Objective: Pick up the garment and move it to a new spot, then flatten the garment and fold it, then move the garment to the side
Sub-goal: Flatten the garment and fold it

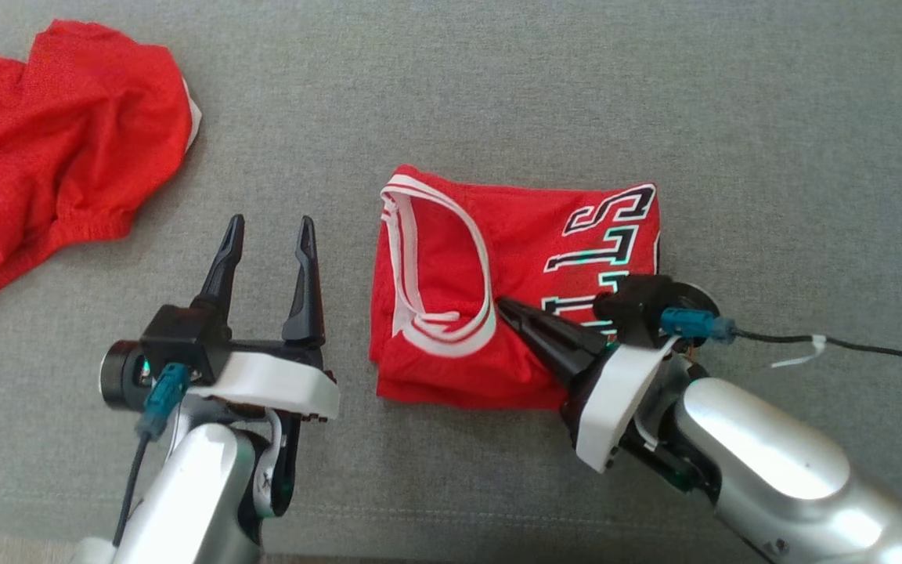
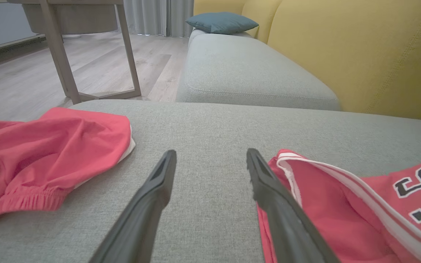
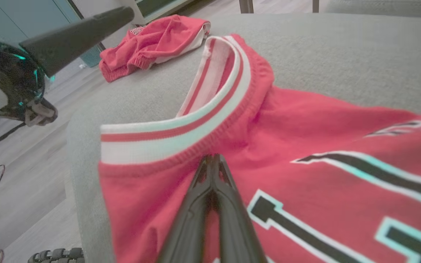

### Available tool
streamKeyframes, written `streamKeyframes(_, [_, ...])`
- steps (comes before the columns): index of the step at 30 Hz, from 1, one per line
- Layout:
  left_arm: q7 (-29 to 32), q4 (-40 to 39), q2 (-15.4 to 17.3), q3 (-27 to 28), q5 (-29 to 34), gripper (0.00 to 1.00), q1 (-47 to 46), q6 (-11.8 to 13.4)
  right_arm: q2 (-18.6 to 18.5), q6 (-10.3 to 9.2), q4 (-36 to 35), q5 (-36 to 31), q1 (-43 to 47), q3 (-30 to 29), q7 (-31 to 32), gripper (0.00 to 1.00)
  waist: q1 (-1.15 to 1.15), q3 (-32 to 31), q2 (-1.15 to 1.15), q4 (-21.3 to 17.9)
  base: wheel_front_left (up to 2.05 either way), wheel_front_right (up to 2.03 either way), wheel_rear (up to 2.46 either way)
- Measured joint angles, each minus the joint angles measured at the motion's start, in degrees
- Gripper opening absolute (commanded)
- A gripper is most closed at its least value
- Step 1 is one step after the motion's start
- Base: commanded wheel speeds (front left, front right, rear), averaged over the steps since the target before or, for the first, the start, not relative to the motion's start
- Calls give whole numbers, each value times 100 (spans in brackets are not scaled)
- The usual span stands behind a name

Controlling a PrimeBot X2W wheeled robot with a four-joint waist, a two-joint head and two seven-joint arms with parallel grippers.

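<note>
The right gripper (image 1: 503, 302) has its fingers pressed together, tips lying on the folded red jersey (image 1: 521, 227) just below its striped collar (image 1: 402, 258). The left gripper (image 1: 271, 223) stands spread apart over the grey sofa cushion (image 1: 654, 117), just left of the jersey. A crumpled red garment (image 1: 52, 141) lies well apart at the far left.

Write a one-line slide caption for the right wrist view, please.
Shut right gripper over the red jersey, tips just below its striped collar; another red garment lies beyond on the grey cushion.
</note>
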Motion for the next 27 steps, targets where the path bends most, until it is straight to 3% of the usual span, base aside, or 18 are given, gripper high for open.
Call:
streamKeyframes(12, [0, 2, -135, 68, 86, 100, 3, -100, 134, 0, 255, 0, -9, 97, -57, 0, 0, 93, 0, 48, 0, 0, 0])
streamKeyframes(20, [0, 36, -211, 145, 136, 100, 3, -192, 480, 0, 848, -127, -8, -266, -314, 0, 0, 95, 0, 60, 0, 0, 0])
streamKeyframes(27, [0, 57, -259, 191, 187, 100, 12, -243, 533, 0, 1038, -187, 70, -611, -504, 0, 0, 50, 0, 39, 0, 0, 0])
